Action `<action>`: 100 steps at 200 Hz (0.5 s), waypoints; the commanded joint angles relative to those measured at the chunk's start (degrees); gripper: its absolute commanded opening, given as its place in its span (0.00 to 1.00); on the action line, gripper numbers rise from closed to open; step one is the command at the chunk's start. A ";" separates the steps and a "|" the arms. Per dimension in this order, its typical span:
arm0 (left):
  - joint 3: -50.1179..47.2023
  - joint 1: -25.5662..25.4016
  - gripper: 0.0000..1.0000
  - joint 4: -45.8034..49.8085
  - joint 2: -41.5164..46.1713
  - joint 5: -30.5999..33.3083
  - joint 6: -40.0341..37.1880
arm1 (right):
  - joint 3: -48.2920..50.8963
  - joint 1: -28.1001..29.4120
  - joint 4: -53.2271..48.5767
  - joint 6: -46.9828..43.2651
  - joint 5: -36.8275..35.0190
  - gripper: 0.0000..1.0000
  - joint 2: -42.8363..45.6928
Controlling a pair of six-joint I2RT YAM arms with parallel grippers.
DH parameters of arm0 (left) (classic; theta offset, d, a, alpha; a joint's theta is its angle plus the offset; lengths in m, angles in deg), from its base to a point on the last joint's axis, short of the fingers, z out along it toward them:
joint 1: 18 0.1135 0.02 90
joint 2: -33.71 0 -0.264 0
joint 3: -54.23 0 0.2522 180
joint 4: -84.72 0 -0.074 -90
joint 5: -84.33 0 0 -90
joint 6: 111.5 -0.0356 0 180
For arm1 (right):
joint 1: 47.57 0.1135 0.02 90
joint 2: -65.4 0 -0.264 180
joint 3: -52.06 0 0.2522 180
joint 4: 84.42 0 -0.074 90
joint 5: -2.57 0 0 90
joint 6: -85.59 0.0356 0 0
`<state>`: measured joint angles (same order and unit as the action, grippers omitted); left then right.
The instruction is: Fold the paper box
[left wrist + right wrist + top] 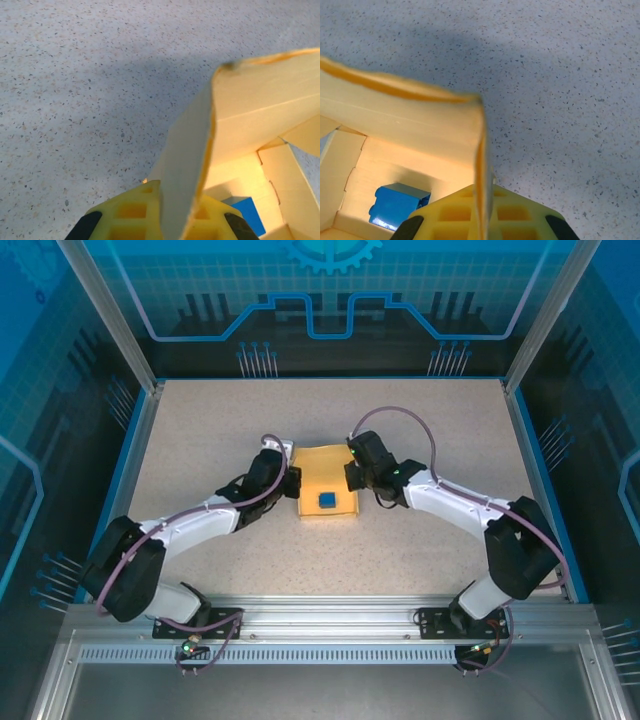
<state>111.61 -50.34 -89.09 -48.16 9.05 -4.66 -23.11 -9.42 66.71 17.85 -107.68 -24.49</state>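
Two sets of jaws, one at each side of the paper box (325, 492), and the box right between them on the speckled surface (420, 430). For the left jaws: almost closed, pinching one side wall of the box, with yellow fingers (131, 212) on both faces of the thin card. For the right jaws: just the same on the other side wall, fingers (512, 215) squeezed onto the card. Just past each pair of jaws, down on the box floor, a small blue block (395, 205).

Thin, light, bendy card by the look of it. Easy to crease in the wrong spot. Easy to tear at the cut corners. Likely to slide on the surface if pushed from one side only. Best held low on a wall, close to the fold line, not out at the floppy top edge. Gentle squeeze only, and slow turns.

Plenty of bare surface outside both sets of jaws, so lots of room to swing outward. Tight only in the middle, between the two sets of jaws, with the blue block in there too. Straight ahead of the left jaws, a raised corner of card. Ahead of the right jaws, a slightly wavy top edge. Metal frame well apart from both.
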 commanded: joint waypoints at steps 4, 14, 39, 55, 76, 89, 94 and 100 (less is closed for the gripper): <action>4.36 -1.64 0.01 -0.60 -2.60 6.37 4.28 | -3.76 0.76 -1.67 5.50 -3.48 0.03 -3.14; 5.31 -1.98 0.01 -1.20 -3.88 7.93 4.11 | -5.02 0.78 -1.51 5.67 -4.34 0.03 -4.20; 6.98 -2.81 0.00 -4.01 -6.98 11.52 3.57 | -7.72 0.60 -0.34 4.91 -6.41 0.02 -6.94; 7.24 -3.54 0.00 -5.65 -8.39 13.05 3.17 | -8.53 0.48 1.01 4.78 -6.26 0.02 -8.18; 6.55 -5.30 0.00 -7.92 -9.40 15.68 2.10 | -7.80 0.74 4.28 4.56 -5.31 0.03 -8.78; 5.89 -6.43 0.00 -9.38 -9.77 17.36 1.40 | -6.57 1.09 6.40 4.55 -5.41 0.03 -8.67; 5.53 -6.85 0.00 -9.92 -9.85 17.87 1.19 | -6.03 1.22 7.35 4.59 -5.47 0.03 -8.53; 5.03 -7.20 0.00 -10.74 -9.97 18.28 0.97 | -5.39 1.39 8.32 4.63 -5.73 0.03 -8.46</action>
<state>116.70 -54.86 -92.85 -57.64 24.65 -2.10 -29.84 -9.38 68.24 21.74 -114.47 -32.62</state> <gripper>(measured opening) 0.051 0.053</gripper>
